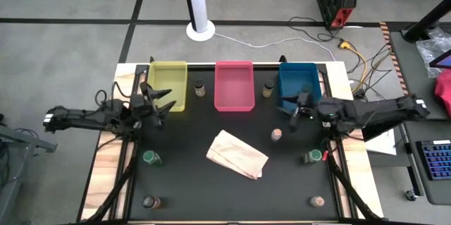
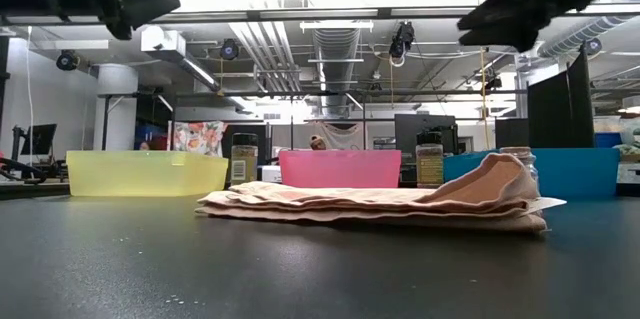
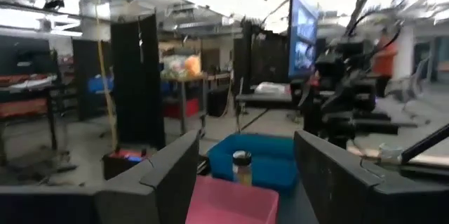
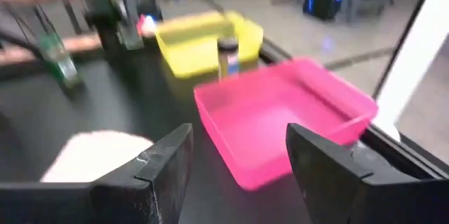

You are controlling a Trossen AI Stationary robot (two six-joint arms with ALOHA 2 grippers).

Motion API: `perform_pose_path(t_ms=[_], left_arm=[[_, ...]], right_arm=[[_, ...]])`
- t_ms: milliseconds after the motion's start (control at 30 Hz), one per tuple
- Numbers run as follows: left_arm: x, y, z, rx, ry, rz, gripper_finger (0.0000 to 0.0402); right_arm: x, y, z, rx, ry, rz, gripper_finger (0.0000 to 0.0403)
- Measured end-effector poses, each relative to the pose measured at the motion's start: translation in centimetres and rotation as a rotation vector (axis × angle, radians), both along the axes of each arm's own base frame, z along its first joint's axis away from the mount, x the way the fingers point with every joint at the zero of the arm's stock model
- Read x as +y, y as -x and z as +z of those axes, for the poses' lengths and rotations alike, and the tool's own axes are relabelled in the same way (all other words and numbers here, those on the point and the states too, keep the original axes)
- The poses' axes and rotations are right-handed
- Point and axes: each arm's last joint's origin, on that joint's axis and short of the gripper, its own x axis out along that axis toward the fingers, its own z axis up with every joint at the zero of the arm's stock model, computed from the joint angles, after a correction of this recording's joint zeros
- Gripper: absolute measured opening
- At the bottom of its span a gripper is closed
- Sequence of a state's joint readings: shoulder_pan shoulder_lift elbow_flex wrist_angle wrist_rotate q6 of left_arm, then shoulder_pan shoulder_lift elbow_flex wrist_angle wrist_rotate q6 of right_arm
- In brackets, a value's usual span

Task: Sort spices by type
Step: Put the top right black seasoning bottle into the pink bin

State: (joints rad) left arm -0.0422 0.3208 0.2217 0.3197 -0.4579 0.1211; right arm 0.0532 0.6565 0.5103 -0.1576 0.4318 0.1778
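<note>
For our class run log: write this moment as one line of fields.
left gripper: open, raised by yellow tray | right gripper: open, raised by blue tray | spice jars: on table, none in trays

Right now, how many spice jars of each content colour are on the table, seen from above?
Green jars: 2, and.
Brown jars: 3, and.
Pinkish jars: 2, and.
Total: 7 spice jars, none inside a tray.
</note>
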Motion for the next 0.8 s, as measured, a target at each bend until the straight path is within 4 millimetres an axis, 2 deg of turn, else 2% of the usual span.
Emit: perform_pose_path(t_ms=[167,367,467,600,800], left_arm=[[0.2,-1.3,0.7,0.107,0.003,0.078,0.0217],[0.1,-3.1,1.0,0.221,-0.04,0.084,0.0217],[0.1,-3.7,1.0,0.256,-0.06,0.086,0.0217],[0.1,-4.1,1.3,0.268,-0.069,0.092,0.0217],[0.1,-4.0,2.1,0.249,-0.083,0.095,0.0217]], right_arm=[[-0.5,-1.9,2.0,0.193,0.037,-0.091,0.0219],[-3.0,-4.3,3.8,0.346,0.065,-0.198,0.0221],[-4.9,-5.1,4.2,0.417,0.025,-0.206,0.0236],[-8.3,-6.0,4.1,0.443,-0.127,-0.193,0.0274],[-13.7,-6.6,3.2,0.51,-0.272,-0.353,0.0311]])
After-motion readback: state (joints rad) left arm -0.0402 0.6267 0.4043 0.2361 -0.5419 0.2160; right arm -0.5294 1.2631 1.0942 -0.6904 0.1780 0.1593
